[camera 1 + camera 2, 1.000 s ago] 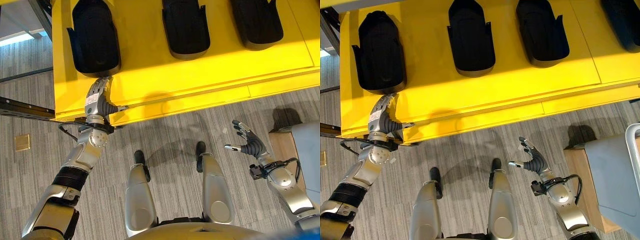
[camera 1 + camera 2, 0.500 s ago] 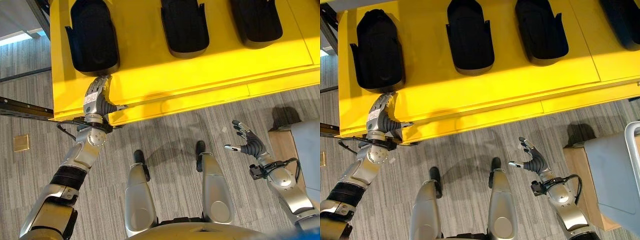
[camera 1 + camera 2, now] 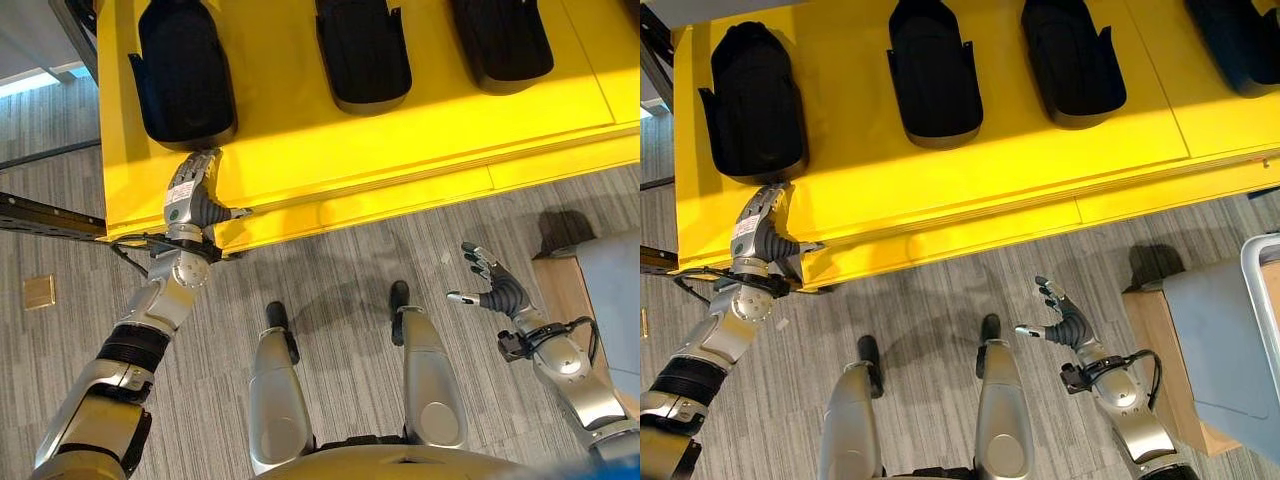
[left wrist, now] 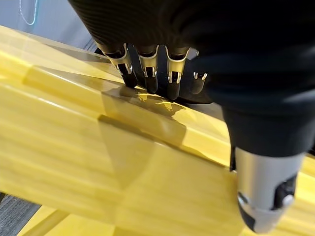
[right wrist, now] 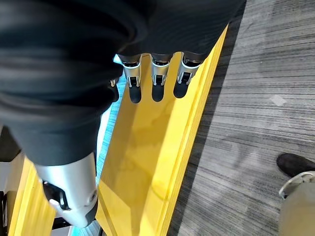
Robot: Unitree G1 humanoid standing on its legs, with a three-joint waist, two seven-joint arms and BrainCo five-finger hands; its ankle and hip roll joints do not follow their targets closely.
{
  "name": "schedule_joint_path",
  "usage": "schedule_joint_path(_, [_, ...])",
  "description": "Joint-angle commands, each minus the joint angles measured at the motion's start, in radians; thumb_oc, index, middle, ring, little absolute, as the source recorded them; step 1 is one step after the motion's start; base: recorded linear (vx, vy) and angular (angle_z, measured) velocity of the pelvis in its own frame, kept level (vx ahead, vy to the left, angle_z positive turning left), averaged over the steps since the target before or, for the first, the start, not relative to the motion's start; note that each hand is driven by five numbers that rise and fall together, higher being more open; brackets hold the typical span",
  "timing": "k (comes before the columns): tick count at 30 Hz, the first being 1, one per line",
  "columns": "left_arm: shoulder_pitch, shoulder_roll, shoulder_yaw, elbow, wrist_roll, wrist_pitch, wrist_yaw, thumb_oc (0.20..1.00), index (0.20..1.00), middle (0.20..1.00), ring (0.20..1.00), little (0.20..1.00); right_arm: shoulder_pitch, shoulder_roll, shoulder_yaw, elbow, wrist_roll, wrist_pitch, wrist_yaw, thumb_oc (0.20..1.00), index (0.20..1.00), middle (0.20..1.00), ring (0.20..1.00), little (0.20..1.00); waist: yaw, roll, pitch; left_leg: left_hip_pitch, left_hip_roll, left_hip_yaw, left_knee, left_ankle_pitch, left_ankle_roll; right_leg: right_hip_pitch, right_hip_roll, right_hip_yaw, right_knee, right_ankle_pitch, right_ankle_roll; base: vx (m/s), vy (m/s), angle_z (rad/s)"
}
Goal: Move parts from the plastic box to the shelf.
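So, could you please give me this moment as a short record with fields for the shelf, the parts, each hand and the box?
shelf: yellow shelf, directly ahead of the robot
parts on shelf: black parts in a row, apart from one another
left hand: left hand open, fingers straight, on the shelf just in front of the leftmost part, holding nothing
right hand: right hand open, above the floor, holding nothing
box: grey box at the robot's right, contents not visible

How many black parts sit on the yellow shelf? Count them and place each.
4: one at the far left just beyond the left hand, two mid-shelf, one cut off at the right edge. More may lie outside view.
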Motion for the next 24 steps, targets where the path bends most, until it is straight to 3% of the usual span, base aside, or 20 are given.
schedule_joint_path(1, [-0.15, 0.073, 0.039, 0.15, -0.078, 0.056, 0.004, 1.0, 1.0, 1.0, 1.0, 1.0, 0.033, -0.013, -0.008, -0.041, 0.022, -0.035, 0.003, 1.0, 1.0, 1.0, 1.0, 1.0, -0.03, -0.011, -0.04, 0.02, 0.006, 0.006, 0.017, 0.003, 0.018, 0.055, -0.043, 0.016, 0.035, -0.022, 0.047, -0.09, -0.005, -0.01])
schedule_joint_path(12, [-0.073, 0.018, 0.034, 0.097, -0.083, 0.036, -0.023, 1.0, 1.0, 1.0, 1.0, 1.0, 0.031, -0.008, -0.011, -0.04, 0.019, -0.036, 0.003, 1.0, 1.0, 1.0, 1.0, 1.0, -0.024, -0.01, -0.036, 0.022, 0.004, 0.004, 0.015, 0.005, 0.019, 0.058, -0.041, 0.016, 0.037, -0.022, 0.044, -0.01, 0.0, 0.0])
schedule_joint_path(14, [0.032, -0.052, 0.054, 0.021, -0.153, 0.002, -0.055, 1.0, 1.0, 1.0, 1.0, 1.0, 0.023, 0.001, -0.014, -0.033, 0.011, -0.031, -0.002, 1.0, 1.0, 1.0, 1.0, 1.0, -0.015, -0.011, -0.031, 0.025, 0.003, 0.0, 0.013, 0.006, 0.021, 0.063, -0.038, 0.015, 0.036, -0.022, 0.041, 0.0, 0.0, 0.0])
schedule_joint_path(17, [0.074, -0.078, 0.048, -0.01, -0.193, -0.017, -0.088, 1.0, 1.0, 1.0, 1.0, 1.0, 0.014, 0.007, -0.016, -0.026, 0.013, -0.026, -0.004, 1.0, 1.0, 1.0, 1.0, 1.0, -0.012, -0.009, -0.029, 0.029, 0.003, -0.001, 0.01, 0.008, 0.022, 0.067, -0.038, 0.013, 0.036, -0.022, 0.04, 0.0, 0.0, 0.0])
schedule_joint_path(19, [0.146, -0.129, 0.048, -0.062, -0.316, -0.06, -0.14, 1.0, 1.0, 1.0, 1.0, 1.0, 0.005, 0.012, -0.019, -0.028, 0.021, -0.026, -0.003, 1.0, 1.0, 1.0, 1.0, 1.0, -0.006, -0.007, -0.028, 0.035, 0.001, -0.004, 0.004, 0.012, 0.023, 0.076, -0.038, 0.011, 0.033, -0.02, 0.038, -0.01, -0.006, 0.02])
schedule_joint_path(22, [0.17, -0.144, 0.045, -0.074, -0.373, -0.077, -0.168, 1.0, 1.0, 1.0, 1.0, 1.0, 0.003, 0.014, -0.02, -0.029, 0.023, -0.025, -0.002, 1.0, 1.0, 1.0, 1.0, 1.0, -0.006, -0.007, -0.028, 0.038, 0.0, -0.006, 0.002, 0.013, 0.024, 0.083, -0.039, 0.01, 0.031, -0.019, 0.037, -0.01, -0.009, 0.07])
schedule_joint_path(24, [0.281, -0.197, 0.032, -0.138, -0.694, -0.146, -0.258, 1.0, 1.0, 1.0, 1.0, 1.0, 0.003, 0.016, -0.018, -0.032, 0.031, -0.034, 0.002, 1.0, 1.0, 1.0, 1.0, 1.0, 0.001, -0.002, -0.029, 0.061, -0.004, -0.012, -0.015, 0.021, 0.027, 0.112, -0.039, 0.005, 0.019, -0.015, 0.037, 0.0, -0.02, 0.06])
